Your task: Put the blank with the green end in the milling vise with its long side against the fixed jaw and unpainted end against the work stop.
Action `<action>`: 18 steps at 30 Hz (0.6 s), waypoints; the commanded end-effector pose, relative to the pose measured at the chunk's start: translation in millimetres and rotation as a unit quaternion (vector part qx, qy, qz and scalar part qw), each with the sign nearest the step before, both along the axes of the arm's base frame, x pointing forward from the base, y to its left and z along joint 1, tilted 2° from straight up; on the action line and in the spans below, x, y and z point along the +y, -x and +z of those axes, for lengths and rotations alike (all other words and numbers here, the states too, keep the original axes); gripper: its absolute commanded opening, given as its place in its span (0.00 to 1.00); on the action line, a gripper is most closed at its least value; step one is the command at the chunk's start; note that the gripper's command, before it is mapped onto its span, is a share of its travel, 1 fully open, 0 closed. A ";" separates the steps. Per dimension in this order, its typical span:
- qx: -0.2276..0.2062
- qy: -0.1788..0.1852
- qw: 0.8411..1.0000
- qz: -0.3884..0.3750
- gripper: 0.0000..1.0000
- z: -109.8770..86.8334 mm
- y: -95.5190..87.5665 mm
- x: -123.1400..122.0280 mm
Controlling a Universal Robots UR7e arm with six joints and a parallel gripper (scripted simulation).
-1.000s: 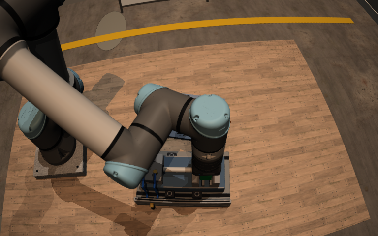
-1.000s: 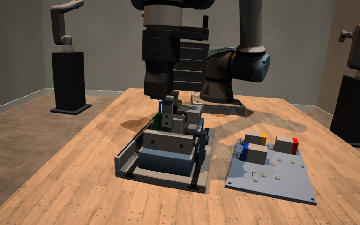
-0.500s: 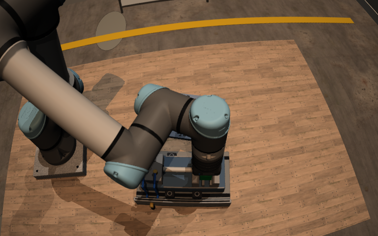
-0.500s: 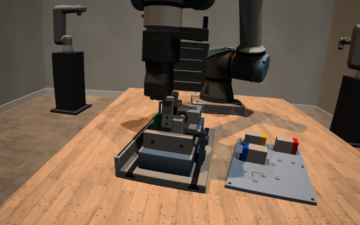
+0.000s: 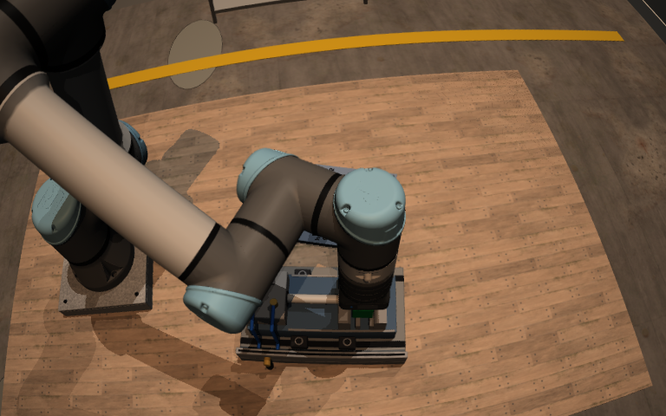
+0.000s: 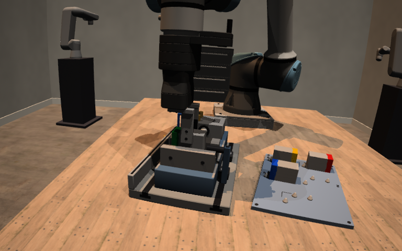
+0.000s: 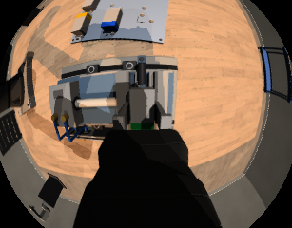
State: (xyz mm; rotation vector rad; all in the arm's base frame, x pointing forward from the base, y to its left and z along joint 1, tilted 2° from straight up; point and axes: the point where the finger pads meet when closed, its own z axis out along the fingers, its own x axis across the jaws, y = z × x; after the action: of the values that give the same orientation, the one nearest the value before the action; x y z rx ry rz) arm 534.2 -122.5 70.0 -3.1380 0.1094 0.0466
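Note:
The milling vise [image 5: 326,354] [image 6: 184,183] [image 7: 99,85] stands on the table. My gripper [image 6: 189,128] [image 7: 142,108] points down between its jaws, shut on the green-ended blank [image 6: 199,138] [image 7: 142,102]. The green end [image 5: 362,313] [image 6: 175,136] [image 7: 142,126] points away from the work stop [image 6: 214,148] [image 7: 142,72]. The unpainted end is close to the stop; contact cannot be told. The fixed jaw [image 6: 187,157] stands beside the near finger, with a gap between blank and jaw in the wrist view. The two low bars under the blank are hidden, so its seating cannot be told.
The plate [image 6: 327,208] [image 7: 146,34] beside the vise bears the yellow-ended blank [image 6: 282,152] [image 7: 82,25], blue-ended blank [image 6: 287,171] [image 7: 112,18] and red-ended blank [image 6: 316,161], standing apart. Blue hoses [image 5: 272,324] [image 7: 67,130] rise at the moving-jaw end.

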 end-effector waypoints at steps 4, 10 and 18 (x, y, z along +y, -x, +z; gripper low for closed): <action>-0.001 0.000 1.000 0.000 0.00 0.4 -1.8 2.1; -0.001 0.000 1.000 0.000 0.00 0.4 -1.8 2.1; -0.001 0.000 1.000 0.000 0.00 0.1 -3.6 5.1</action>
State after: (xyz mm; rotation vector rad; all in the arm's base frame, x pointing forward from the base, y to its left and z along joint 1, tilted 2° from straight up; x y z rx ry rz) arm 536.0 -119.5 69.7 -3.1380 0.1094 0.0466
